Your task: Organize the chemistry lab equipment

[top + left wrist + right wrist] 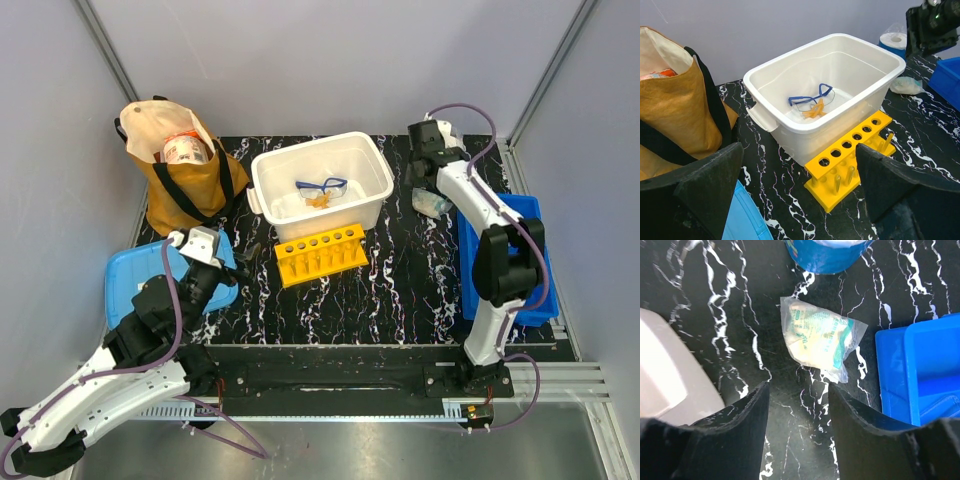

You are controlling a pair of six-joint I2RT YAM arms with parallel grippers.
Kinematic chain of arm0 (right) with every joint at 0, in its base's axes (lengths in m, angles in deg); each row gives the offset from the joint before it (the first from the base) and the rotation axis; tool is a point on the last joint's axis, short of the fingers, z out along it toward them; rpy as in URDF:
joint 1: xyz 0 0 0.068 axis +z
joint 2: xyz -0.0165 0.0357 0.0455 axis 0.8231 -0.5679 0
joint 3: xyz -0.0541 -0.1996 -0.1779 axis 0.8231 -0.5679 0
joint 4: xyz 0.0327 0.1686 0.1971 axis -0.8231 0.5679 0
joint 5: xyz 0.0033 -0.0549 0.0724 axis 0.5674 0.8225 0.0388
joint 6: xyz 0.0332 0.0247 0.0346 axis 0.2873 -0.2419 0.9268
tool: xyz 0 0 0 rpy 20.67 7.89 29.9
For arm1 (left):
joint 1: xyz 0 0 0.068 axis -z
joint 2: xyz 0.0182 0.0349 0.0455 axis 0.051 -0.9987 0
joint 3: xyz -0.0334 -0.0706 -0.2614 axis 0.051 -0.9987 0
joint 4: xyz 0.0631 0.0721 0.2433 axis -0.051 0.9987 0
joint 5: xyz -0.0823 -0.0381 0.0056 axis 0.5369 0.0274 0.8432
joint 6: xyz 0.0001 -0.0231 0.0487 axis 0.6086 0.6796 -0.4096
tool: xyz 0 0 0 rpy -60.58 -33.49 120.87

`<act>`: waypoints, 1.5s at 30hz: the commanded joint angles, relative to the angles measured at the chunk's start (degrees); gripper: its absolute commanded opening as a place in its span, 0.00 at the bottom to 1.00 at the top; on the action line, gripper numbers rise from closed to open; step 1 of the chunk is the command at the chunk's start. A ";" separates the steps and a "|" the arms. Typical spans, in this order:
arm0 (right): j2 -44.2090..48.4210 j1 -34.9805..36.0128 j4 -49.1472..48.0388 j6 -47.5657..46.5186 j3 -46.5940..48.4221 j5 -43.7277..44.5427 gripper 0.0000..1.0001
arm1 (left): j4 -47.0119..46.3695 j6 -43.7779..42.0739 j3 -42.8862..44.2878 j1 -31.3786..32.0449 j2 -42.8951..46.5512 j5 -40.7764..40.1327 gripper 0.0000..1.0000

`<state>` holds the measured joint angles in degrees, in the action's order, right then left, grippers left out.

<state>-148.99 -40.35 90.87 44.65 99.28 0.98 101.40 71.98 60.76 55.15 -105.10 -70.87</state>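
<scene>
On a black, white-veined marble-look worktop [400, 290], a soft brown cloth bag [180, 180] slumps open at far left, with a flat blue plastic tray [125, 290] in front of it. The left gripper [797, 165] hovers above that tray, its matte black jaws spread as wide as they go and holding nothing, facing the middle of the scene. There a smooth white plastic tub [372, 190] with rounded corners serves as the collecting place: clear safety glasses with blue frame [322, 186] lie on its floor, touching a tiny yellow-orange knotted piece [320, 200]. Just in front stands a bright yellow test-tube rack [320, 253] with a row of round holes. To the right, a small clear packet [817, 337], crinkly and pillow-shaped, lies loose on the worktop, not yet sorted. The right gripper [797, 395] hangs directly over it, jaws partly parted and empty, seemingly lined up to pick it up. A deep blue bin [520, 260] sits at far right.
</scene>
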 commanded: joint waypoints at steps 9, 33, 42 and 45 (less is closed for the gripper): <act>-12.10 -2.65 -0.87 -3.83 2.90 4.57 0.46 | -3.58 -1.24 -0.94 -0.02 -1.12 -1.75 0.99; -9.66 -4.15 -1.58 -4.01 0.28 -1.32 0.00 | -3.40 -0.97 -0.86 0.07 -0.95 -1.40 0.99; -11.13 -6.08 -3.51 -4.45 1.58 -1.13 0.44 | -3.32 -1.06 -0.77 0.07 -1.21 -1.49 0.99; -13.34 -6.70 -2.98 -3.22 1.68 -2.11 0.50 | -3.40 -1.32 -0.86 0.07 -1.47 -2.10 0.99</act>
<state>-160.32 -45.68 88.46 40.25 99.17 0.26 100.40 71.19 59.84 55.15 -106.69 -71.09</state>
